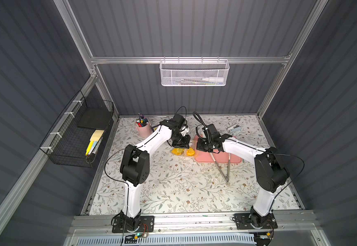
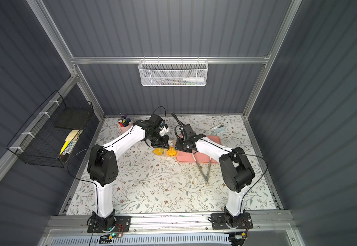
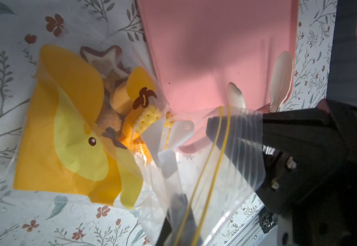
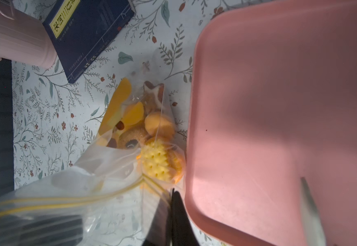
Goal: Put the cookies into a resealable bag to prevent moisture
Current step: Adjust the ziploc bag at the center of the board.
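Note:
The resealable bag (image 3: 71, 136), clear with a yellow-orange cartoon patch, lies on the floral table just left of the pink tray (image 1: 233, 158). The cookies (image 4: 156, 164) are inside it: a yellow waffle piece, round orange ones and a brown star (image 3: 104, 60). The bag's mouth with its thin yellow seal strip (image 3: 220, 149) is lifted between both grippers. My left gripper (image 3: 182, 204) is shut on the mouth's film at one end. At the end beside the tray, my right gripper (image 4: 171, 196) is shut on the film too. In both top views the wrists hide the fingertips above the bag (image 1: 183, 151).
Metal tongs (image 1: 224, 168) lie across the tray's near edge onto the table. A pink pen cup (image 1: 143, 127) and a dark blue box (image 4: 88, 36) stand behind the bag. A small stapler-like item (image 1: 234, 128) lies at the back right.

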Controlling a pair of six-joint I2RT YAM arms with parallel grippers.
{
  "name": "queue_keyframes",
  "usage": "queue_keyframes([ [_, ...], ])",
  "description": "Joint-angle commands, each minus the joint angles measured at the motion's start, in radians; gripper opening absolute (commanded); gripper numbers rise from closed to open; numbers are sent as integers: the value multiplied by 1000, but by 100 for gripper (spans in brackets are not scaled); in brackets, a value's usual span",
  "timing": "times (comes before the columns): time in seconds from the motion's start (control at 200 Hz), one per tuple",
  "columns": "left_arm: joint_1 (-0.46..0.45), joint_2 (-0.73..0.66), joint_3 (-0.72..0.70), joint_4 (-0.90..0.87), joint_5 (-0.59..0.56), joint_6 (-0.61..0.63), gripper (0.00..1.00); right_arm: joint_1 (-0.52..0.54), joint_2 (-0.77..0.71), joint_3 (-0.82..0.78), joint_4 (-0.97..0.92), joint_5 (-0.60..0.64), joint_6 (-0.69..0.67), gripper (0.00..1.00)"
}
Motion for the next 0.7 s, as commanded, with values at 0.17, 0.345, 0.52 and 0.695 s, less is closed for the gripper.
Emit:
queue_keyframes([
  [0.17, 41, -247, -150, 111, 42, 122, 74, 3, -118, -155, 181, -9, 315, 0],
  [0.345, 37, -441, -421, 304, -109, 253, 96, 10, -143, -241, 287, 3, 426, 0],
  [0.52, -70, -669, -793, 652, -346, 540, 99, 19, -152, -217, 260, 24, 424, 0],
  [0.695, -140, -677, -901, 820, -436, 681, 99, 19, -144, -204, 261, 19, 423, 0],
])
